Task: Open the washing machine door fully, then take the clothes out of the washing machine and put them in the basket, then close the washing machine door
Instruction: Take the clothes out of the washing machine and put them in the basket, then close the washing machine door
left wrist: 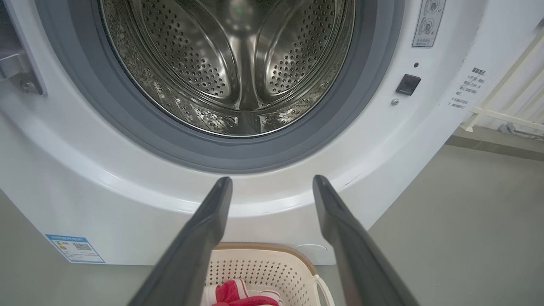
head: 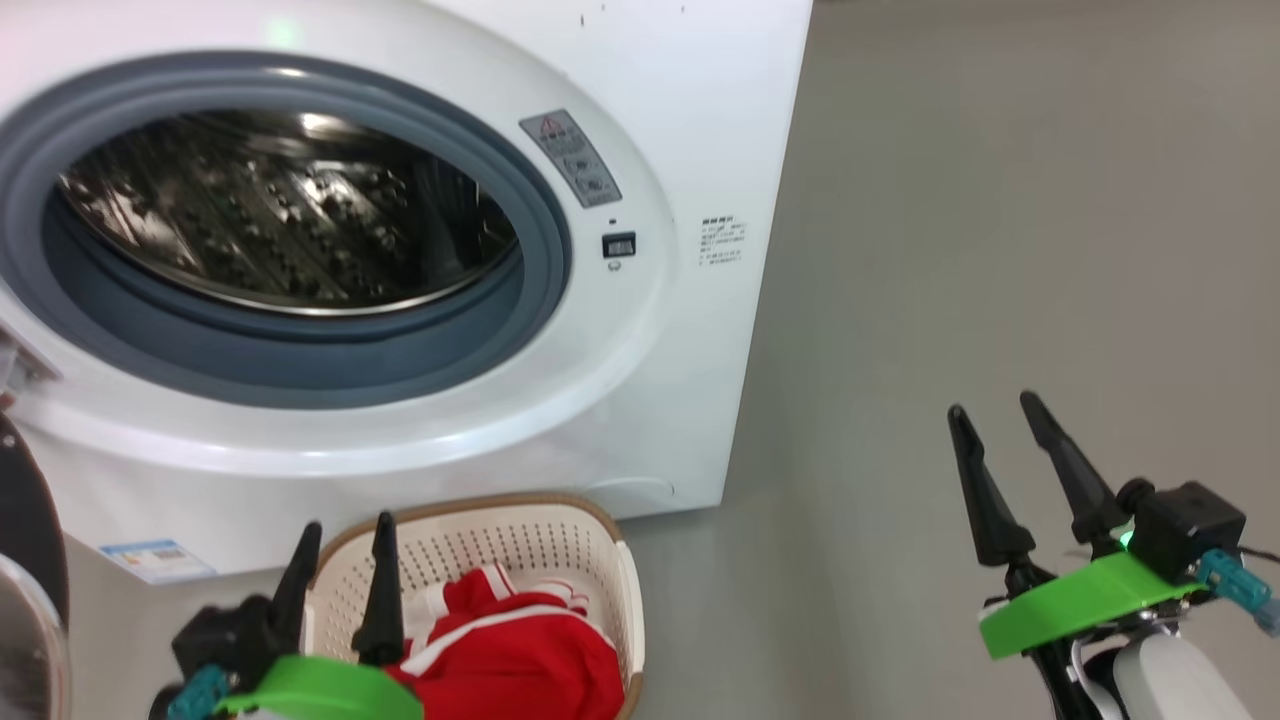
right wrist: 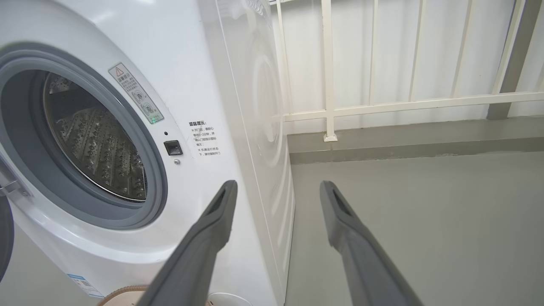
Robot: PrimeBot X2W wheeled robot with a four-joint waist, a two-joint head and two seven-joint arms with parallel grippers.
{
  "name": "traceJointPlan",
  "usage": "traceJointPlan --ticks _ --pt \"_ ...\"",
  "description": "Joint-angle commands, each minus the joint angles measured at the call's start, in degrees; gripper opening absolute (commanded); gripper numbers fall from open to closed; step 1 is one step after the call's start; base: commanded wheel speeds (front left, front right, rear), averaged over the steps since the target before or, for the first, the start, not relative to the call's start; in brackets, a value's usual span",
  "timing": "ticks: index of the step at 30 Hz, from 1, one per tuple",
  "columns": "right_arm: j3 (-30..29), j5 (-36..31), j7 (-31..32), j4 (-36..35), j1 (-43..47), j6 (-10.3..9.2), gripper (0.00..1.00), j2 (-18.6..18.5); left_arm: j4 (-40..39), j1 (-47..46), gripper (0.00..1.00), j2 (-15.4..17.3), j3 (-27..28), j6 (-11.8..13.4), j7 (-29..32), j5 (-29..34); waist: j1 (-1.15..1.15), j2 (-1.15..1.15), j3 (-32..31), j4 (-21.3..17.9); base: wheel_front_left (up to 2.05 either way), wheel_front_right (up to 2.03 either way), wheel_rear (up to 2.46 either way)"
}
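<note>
Down before the washing machine [head: 700, 120], the clothes [head: 520, 650] lie in the basket [head: 627, 590]; the drum [left wrist: 238, 63] looks bare. Left gripper [head: 348, 525] and right gripper [head: 993, 405] gape wide, holding nothing. Closing the door [head: 25, 510], swung out leftward, seems next.

The basket [head: 480, 540], holding the clothes [head: 520, 650], sits just before the washing machine [head: 690, 150]; the left gripper [head: 345, 530] hovers before it, the right gripper [head: 995, 402] beside it, both spread.

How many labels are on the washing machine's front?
3: grey warning sticker high on the right, printed text below it near the right edge, blue label at the lower left corner. More may be hidden.
</note>
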Motion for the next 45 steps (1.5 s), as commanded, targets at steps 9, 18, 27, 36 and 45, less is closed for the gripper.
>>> traceJointPlan --ticks 9,18,27,36,45 --pt "0.7 -1.9 -0.4 -0.7 2.7 0.29 1.00 0.2 -7.2 6.4 1.00 1.9 3.9 -0.7 -0.7 1.4 0.00 0.00 -7.3 -0.5 0.00 0.00 0.00" --pt "0.2 -2.6 -0.4 -1.5 5.3 0.29 1.00 0.0 -11.2 10.2 1.00 1.9 4.4 -1.6 -0.7 0.1 0.00 0.00 -9.7 -0.7 0.00 0.00 0.00" --pt "-0.2 -2.8 -0.4 -2.2 7.1 0.29 1.00 -0.3 -13.0 13.3 1.00 2.9 4.4 -1.5 -0.7 1.1 0.00 0.00 -11.0 -1.1 0.00 0.00 0.00" --pt "-0.2 -2.8 -0.4 -2.3 7.5 0.29 1.00 -0.1 -13.2 14.1 1.00 3.7 4.2 -1.0 -0.6 1.4 0.00 0.00 -11.4 -1.1 0.00 0.00 0.00" --pt "-0.3 -2.8 -0.4 -2.1 7.8 0.29 1.00 -0.1 -13.5 14.4 1.00 4.1 4.2 -0.4 -0.5 1.1 0.00 0.00 -11.8 -1.0 0.00 0.00 0.00"
